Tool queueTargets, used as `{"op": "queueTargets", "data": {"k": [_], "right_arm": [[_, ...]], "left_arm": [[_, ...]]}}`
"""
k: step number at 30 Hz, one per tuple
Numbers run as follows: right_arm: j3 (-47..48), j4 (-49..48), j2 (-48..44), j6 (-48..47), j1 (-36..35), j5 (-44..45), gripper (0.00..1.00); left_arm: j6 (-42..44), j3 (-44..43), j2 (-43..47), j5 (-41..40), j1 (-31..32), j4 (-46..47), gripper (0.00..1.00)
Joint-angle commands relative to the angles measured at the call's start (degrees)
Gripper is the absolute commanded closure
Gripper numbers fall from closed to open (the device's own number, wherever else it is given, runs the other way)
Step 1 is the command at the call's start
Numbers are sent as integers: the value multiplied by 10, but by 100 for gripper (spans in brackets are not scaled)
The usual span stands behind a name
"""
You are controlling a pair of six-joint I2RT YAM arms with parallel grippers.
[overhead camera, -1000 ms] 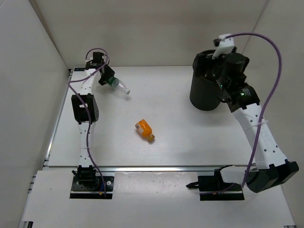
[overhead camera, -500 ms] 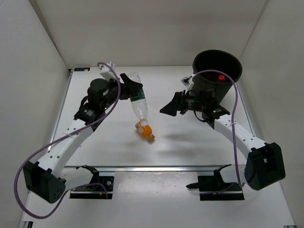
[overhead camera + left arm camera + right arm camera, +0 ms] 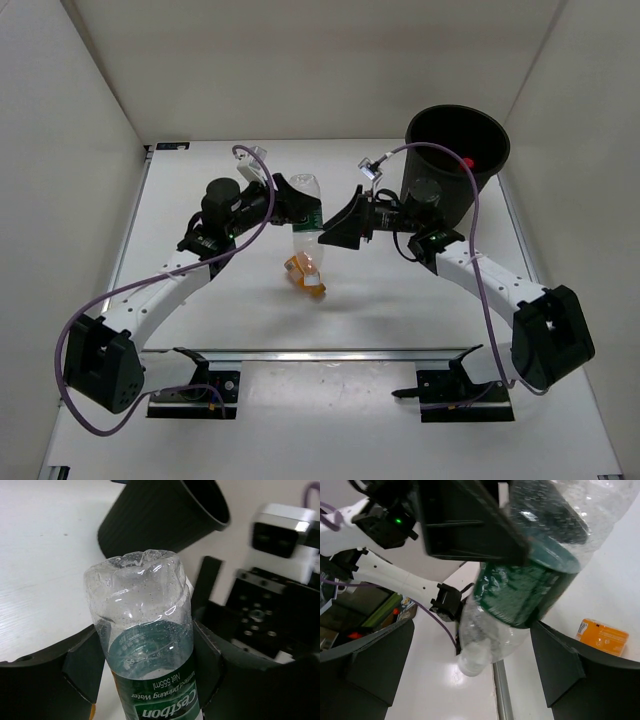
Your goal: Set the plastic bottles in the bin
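Observation:
My left gripper (image 3: 290, 207) is shut on the clear bottle with the green label (image 3: 306, 222) and holds it above the table, cap end down. In the left wrist view the fingers (image 3: 82, 667) clamp the bottle (image 3: 145, 640) at the label. My right gripper (image 3: 330, 232) is open right beside it; in the right wrist view its jaws stand wide open toward the bottle (image 3: 520, 595) without touching. The squat orange bottle (image 3: 303, 275) lies on the table below. The black bin (image 3: 455, 175) stands at the back right, with a red cap (image 3: 467, 161) showing inside.
White walls close the table at the back and both sides. A metal rail (image 3: 330, 353) runs along the near edge. The bin also shows in the left wrist view (image 3: 160, 515), behind the bottle. The orange bottle shows in the right wrist view (image 3: 602, 636).
My left gripper carried the green-label bottle right, over the orange bottle. My right gripper moved left from the bin and is now just right of the bottle, open toward it.

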State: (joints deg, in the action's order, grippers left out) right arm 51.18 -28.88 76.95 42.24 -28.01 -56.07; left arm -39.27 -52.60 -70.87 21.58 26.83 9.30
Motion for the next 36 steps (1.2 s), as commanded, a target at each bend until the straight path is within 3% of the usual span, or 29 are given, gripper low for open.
{"op": "queueTargets", "data": {"k": [1, 10, 15, 18, 21, 22, 23, 25, 27, 28, 33, 36], "right_arm": [[17, -10, 24, -4, -7, -17, 1], [0, -90, 51, 23, -50, 14, 1], [-1, -175, 78, 89, -61, 4, 3], [13, -188, 102, 103, -64, -11, 17], [12, -174, 103, 95, -72, -14, 43], [9, -168, 99, 90, -76, -5, 46], [5, -162, 94, 86, -73, 2, 53], [-3, -148, 73, 67, -70, 12, 65], [-4, -114, 61, 50, -61, 24, 68], [-1, -96, 51, 43, -62, 20, 68], [6, 1, 2, -13, 25, 14, 68], [58, 115, -30, -77, 128, 27, 69]], "left_arm": [[-13, -8, 23, 60, 10, 56, 44], [-12, 26, 50, 65, 20, 70, 45], [-14, 58, 56, 58, 16, 77, 46], [-22, 86, 68, 49, 15, 101, 45], [5, 67, 69, 20, 17, 71, 45], [7, 65, 71, 17, 18, 67, 45], [9, 65, 77, 14, 18, 70, 41], [2, 64, 79, 16, 13, 74, 21], [5, 58, 85, 14, 6, 71, 15], [5, 53, 87, 15, 6, 57, 2], [29, 16, 127, 22, -27, -50, 1], [75, -32, 151, -80, -27, -207, 1]]}}
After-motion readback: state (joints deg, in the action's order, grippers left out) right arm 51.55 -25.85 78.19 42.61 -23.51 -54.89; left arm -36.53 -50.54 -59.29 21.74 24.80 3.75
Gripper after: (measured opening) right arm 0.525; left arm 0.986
